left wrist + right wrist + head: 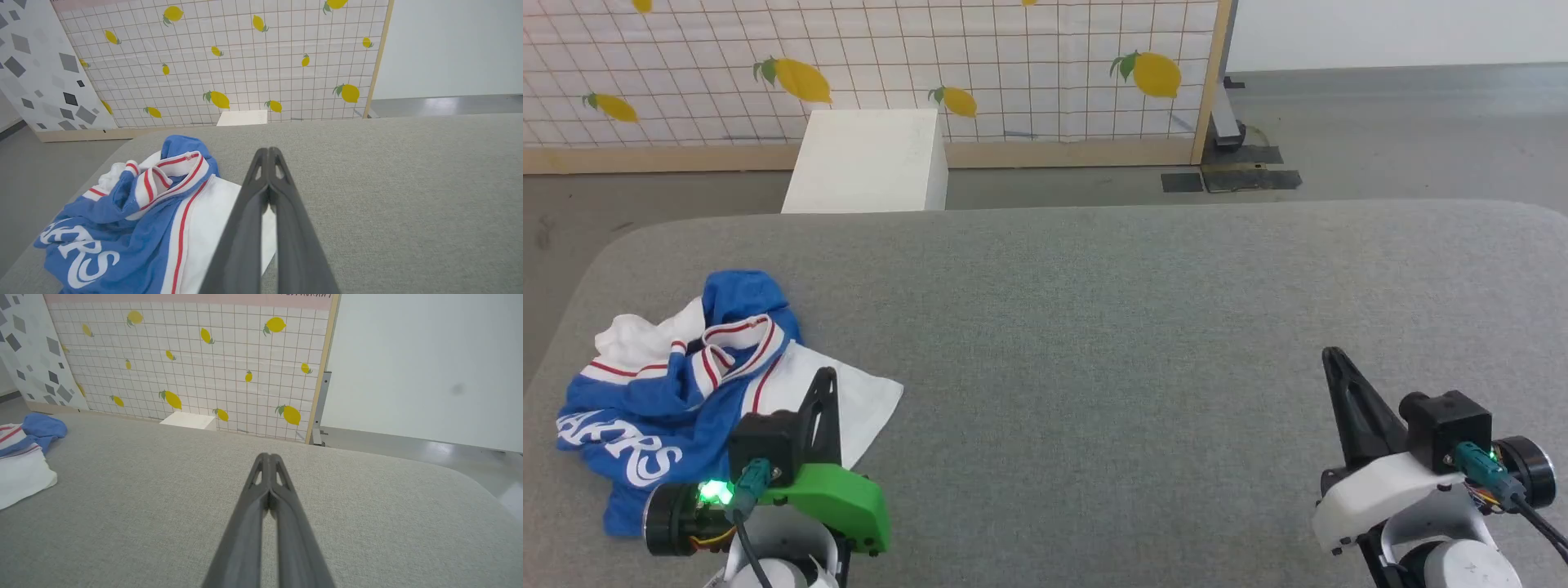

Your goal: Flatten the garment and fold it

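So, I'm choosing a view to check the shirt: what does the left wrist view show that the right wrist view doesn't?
Left wrist view: white lettering and striped collar on the shirt, and the shut left gripper. Right wrist view: the shut right gripper and the right corner of the table. Both: the shirt, table, lemon wall, white box.

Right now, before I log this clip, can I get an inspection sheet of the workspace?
Surface: grey fabric-covered table, rounded corners.
Job's things: garment crumpled in a heap at the table's left, not flattened.
Clutter: nothing seen.
Hands: left hand shut, empty, over the garment's white edge; right hand shut, empty, over bare table.
Cables: teal-plugged cable at the left wrist, another at the right.
Surroundings: white box on the floor beyond the table, lemon-print panel behind it.
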### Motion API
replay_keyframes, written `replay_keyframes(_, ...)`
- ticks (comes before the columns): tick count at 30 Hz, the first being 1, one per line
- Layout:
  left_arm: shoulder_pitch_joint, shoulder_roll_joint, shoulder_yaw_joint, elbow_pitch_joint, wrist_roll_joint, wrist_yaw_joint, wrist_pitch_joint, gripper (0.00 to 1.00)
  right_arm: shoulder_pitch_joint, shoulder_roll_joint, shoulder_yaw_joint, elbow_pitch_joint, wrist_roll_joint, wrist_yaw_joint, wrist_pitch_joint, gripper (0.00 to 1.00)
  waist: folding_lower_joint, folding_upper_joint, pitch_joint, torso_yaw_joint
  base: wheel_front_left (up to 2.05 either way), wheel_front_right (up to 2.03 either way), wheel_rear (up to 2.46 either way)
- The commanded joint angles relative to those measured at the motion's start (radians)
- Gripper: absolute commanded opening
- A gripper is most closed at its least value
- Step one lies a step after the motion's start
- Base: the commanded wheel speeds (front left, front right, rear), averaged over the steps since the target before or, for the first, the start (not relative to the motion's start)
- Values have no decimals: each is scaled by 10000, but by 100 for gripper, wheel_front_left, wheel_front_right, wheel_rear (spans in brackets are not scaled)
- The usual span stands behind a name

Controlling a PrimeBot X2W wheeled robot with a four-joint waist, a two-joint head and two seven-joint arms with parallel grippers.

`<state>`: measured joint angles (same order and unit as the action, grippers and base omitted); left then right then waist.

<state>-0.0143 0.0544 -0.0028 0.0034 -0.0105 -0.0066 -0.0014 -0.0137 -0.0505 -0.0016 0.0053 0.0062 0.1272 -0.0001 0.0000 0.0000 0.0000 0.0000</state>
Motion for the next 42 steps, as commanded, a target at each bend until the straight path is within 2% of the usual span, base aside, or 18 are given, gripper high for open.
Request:
replay_keyframes(1,143,-41,28,-34,105,66,14,0,137,3,16,-53,-62,35,1,0,0,0,0,0,0,0,0)
replay_keyframes(36,143,-41,28,-34,105,66,14,0,137,3,16,-53,-62,35,1,0,0,0,0,0,0,0,0)
replay_keyframes(37,1,0,-5,1,-5,-1,-1,100,2,0,-1,3,5,-2,-1,100,0,0,0,0,0,0,0)
replay_keyframes(42,-3,-1,-76,52,-61,24,-51,100,35,0,-40,70,112,-3,-51,100,0,0,2,-2,0,0,0)
